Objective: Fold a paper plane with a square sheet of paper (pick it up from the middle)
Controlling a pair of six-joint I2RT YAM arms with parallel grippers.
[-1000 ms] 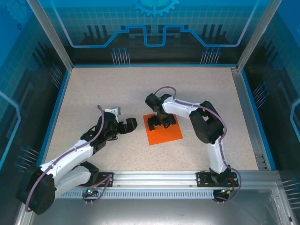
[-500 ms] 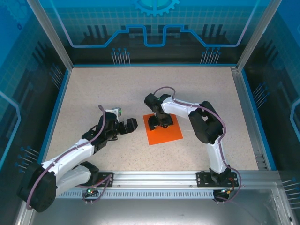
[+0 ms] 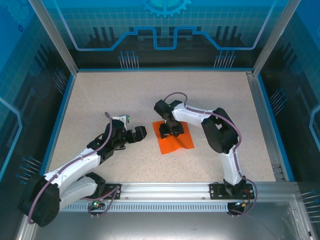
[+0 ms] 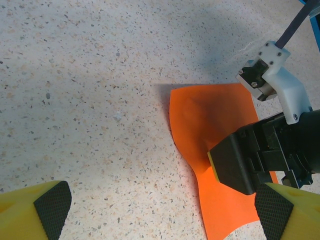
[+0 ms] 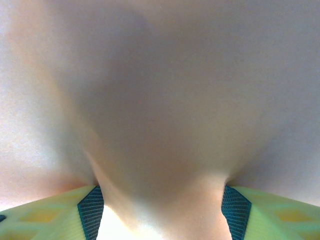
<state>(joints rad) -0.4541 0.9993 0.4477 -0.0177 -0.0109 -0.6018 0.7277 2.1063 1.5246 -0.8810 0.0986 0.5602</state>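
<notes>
Right gripper (image 5: 160,207) first: the jaws are drawn partway in and a soft hump of the square sheet of paper (image 4: 210,115) is wedged between the dark ribbed pads (image 5: 91,212), touching both. So I'd call it a pinch on the paper, right about at its middle, which is where the task says to grab it. That makes sense, since a flat sheet gives you no edge to get under, and squeezing the centre makes a ridge to hold.

You can see the effect from the left wrist view. The orange sheet isn't flat; it's buckled, with curved edges and a shallow dimple near the far corner. It's thin, matte stuff that bends easily (and will probably keep any stray crease, so that's my worry for the folds).

The sheet lies on the speckled beige table (image 3: 125,95), roughly mid-table. The surface looks hard and faintly grainy.

The left gripper (image 4: 160,210) hangs just beside the sheet's left edge, with its yellow fingers spread wide and holding nothing. I'm guessing it's parked there to pin or fold once the paper is up.
</notes>
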